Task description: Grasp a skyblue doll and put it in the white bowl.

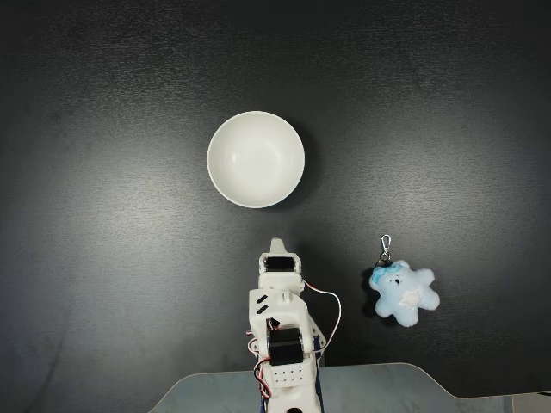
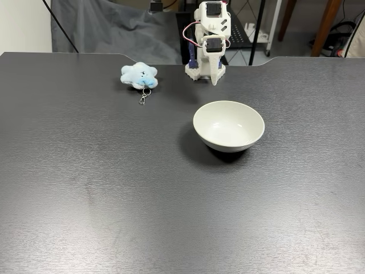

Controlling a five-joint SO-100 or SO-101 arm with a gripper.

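the arm is folded at its base, pincer (image 1: 277, 245) pointing down with its fingers together, gripping nothing. the doll (image 1: 404, 294) lies flat on the counter (image 1: 103, 258), well apart from the pincer and to its right in the top-down fixed view, its clasp (image 1: 386, 246) trailing toward the bowl's side. the bowl (image 1: 256, 159) stands empty ahead of the arm. risks: fluffy plush may compress and slip from a shallow pinch; the loose clasp may snag the bowl rim; a sideways reach near the base may land off-centre.
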